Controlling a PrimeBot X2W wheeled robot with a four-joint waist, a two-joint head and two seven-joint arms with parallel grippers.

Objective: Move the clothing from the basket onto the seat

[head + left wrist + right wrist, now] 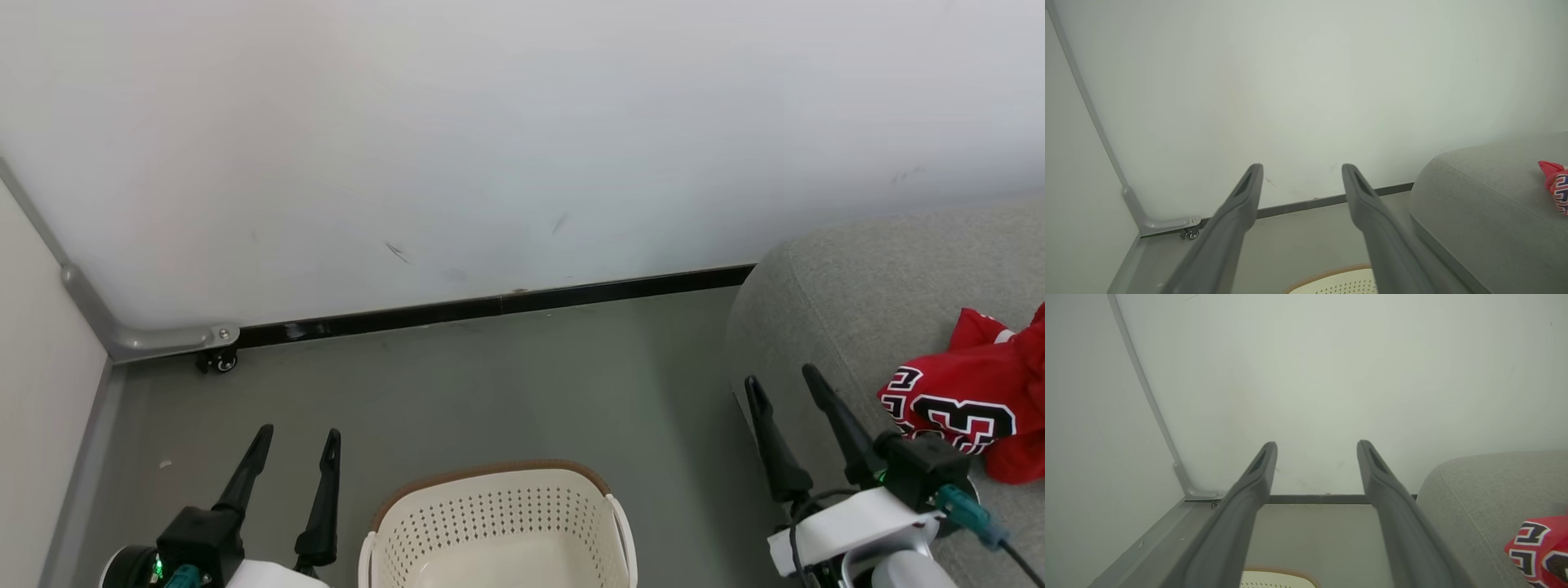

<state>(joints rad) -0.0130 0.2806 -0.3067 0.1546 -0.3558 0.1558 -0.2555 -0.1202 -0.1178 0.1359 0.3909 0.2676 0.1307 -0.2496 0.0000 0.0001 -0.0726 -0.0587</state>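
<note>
The red clothing (971, 400), with black-and-white lettering, lies bunched on the grey seat (865, 286) at the right; a corner of the clothing (1555, 183) shows in the left wrist view, and in the right wrist view the clothing (1539, 549) is at the lower right. The cream basket (498, 527) with a brown rim stands on the floor at the bottom centre; the part of its inside that I see holds nothing. My left gripper (298, 437) is open left of the basket. My right gripper (782, 382) is open at the seat's front edge, left of the clothing.
A white wall with a black baseboard (498, 306) runs behind. A grey metal bracket with a small caster (216, 359) sits in the left corner. Grey floor (506, 384) lies between basket and wall.
</note>
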